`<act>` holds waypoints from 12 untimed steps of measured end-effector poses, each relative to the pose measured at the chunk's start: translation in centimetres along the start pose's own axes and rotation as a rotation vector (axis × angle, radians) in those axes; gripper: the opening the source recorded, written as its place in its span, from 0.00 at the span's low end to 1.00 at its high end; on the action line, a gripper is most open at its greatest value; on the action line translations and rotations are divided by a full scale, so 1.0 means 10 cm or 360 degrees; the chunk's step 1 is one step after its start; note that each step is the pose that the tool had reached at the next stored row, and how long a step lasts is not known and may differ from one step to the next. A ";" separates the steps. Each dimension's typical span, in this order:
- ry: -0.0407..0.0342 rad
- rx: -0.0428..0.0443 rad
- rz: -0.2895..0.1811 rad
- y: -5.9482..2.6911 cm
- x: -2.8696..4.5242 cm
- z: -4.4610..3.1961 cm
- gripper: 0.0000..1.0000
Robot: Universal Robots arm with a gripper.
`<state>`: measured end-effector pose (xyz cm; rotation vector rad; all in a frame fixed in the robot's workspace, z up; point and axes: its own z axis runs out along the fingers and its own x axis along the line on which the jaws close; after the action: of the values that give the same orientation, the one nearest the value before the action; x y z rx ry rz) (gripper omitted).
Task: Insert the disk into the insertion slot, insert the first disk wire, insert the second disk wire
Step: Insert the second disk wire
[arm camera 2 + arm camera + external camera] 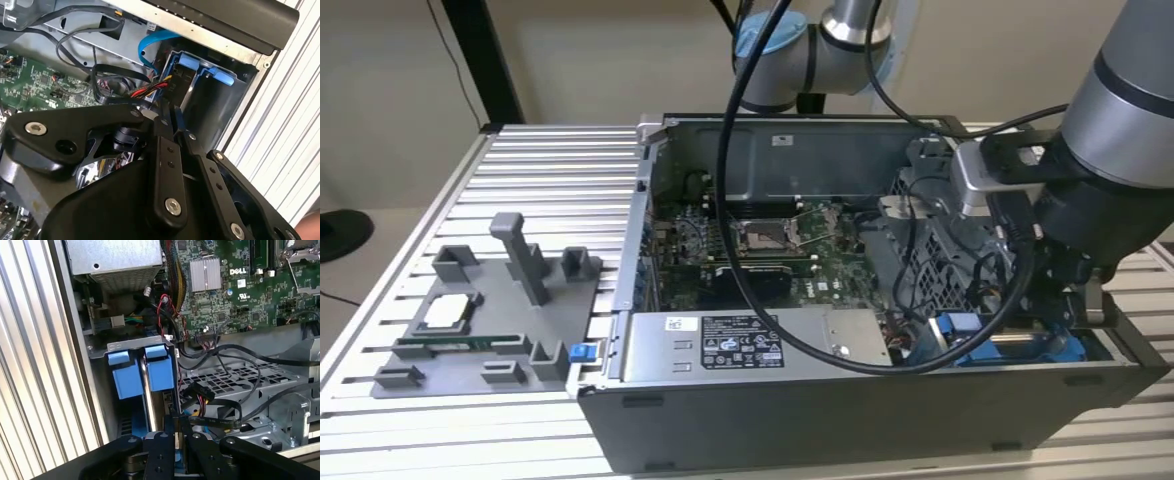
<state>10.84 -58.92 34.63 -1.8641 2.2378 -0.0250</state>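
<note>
Arm is down in the open grey metal computer case (854, 400), at its corner on the exterior view's right, by the front wall.

The black two-finger gripper (176, 437) has its jaws together, pinched on what looks like the black wire connector (197, 392) and its bundle of red, yellow and black leads. The contact itself is hidden behind the fingers, so I read it as held, not certain.

The disk, a flat silver hard drive in a bright blue plastic carrier frame (160, 371), sits in the insertion slot, the blue and grey-blue plastic drive bay (125, 381), with two square blue tabs standing side by side at the bay's mouth. In the second wrist view the same blue tabs (207, 70) show just past the fingertips, with a light blue flat cable (150, 42) curving in above them.

Key relation: the disk lies straight ahead of the jaws, close, with its long axis running along the line of the fingers into the bay. The connector is at the disk's near end, touching or just short of it; can't tell whether it is seated.

Green motherboard (767, 245) lies well apart toward the case middle. The grey plastic parts fixture (487, 320) rests on the ribbed aluminium worktop (534, 160).
</note>
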 end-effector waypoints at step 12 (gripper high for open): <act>-0.0002 0.0000 -0.0011 0.003 -0.001 0.045 0.00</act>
<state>10.90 -58.84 34.19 -1.8717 2.2303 -0.0250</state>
